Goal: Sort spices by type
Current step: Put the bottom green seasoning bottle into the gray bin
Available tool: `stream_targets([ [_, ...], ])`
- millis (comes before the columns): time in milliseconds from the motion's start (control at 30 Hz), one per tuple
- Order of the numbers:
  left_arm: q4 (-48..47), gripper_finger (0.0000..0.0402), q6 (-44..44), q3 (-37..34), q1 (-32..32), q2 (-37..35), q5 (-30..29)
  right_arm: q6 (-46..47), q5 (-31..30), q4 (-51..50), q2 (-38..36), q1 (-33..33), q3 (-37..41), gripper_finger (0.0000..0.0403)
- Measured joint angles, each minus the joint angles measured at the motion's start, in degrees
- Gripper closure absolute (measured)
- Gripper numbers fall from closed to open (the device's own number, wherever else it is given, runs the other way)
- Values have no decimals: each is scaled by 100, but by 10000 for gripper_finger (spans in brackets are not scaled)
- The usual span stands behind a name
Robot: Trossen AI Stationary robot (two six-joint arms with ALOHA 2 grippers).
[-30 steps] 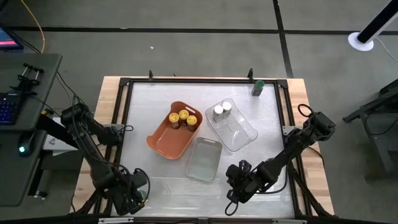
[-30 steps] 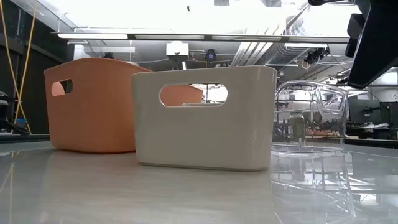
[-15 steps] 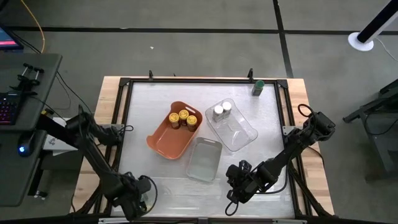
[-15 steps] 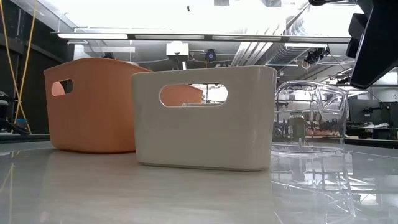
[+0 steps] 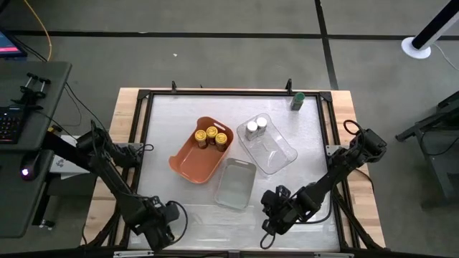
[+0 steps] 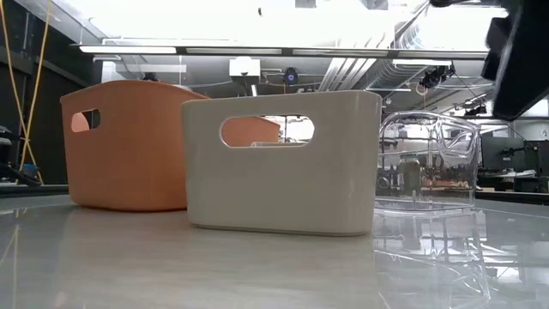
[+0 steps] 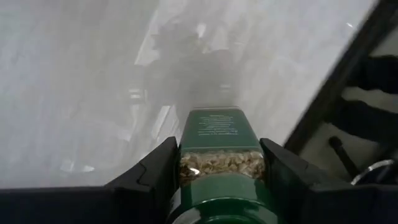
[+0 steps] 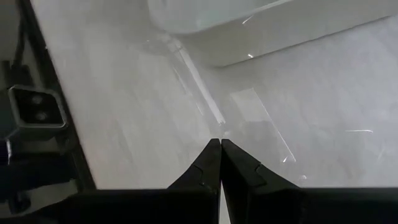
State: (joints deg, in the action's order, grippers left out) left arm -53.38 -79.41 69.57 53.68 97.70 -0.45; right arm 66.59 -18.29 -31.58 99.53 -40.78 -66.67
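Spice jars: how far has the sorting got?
Done: three yellow-lidded jars sit in the orange tray, two silver-lidded jars in the clear tray. In hand: left claw grips a green jar. Left: another green-lidded jar at the far edge; grey tray looks empty.

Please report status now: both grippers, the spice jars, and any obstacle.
Left gripper fingers around green-lidded jar, near table edge. Right gripper shut, empty, waiting. Yellow-lidded jars in orange tray. Nothing in the way.

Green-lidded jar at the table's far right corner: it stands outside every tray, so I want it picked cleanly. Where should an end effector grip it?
Probably its round sides just below the lid, coming straight down from above: the green-lidded jar stands upright, and the table's frame rail runs close beside it.
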Motion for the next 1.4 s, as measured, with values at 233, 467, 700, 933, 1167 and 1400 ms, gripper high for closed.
stream_targets([
  [233,61,239,557,-1,-329,-961,-146,283,-202,-31,-415,-447,-7,403],
  [467,-7,239,2280,585,-1561,-1590,-485,857,-955,-471,-828,-758,-11,403],
  [700,76,239,5497,1948,-3292,-825,-693,1144,-1605,-855,-958,-737,-11,403],
  [933,82,239,7443,2855,-4314,557,-573,1231,-1446,-965,-960,-481,-11,403],
  [1167,0,239,8095,2875,-4521,1555,-499,1296,-1505,-1012,-960,-419,-11,403],
  [1400,0,239,8554,2873,-4510,2121,-708,1502,-1654,-1088,-960,-394,-9,403],
])
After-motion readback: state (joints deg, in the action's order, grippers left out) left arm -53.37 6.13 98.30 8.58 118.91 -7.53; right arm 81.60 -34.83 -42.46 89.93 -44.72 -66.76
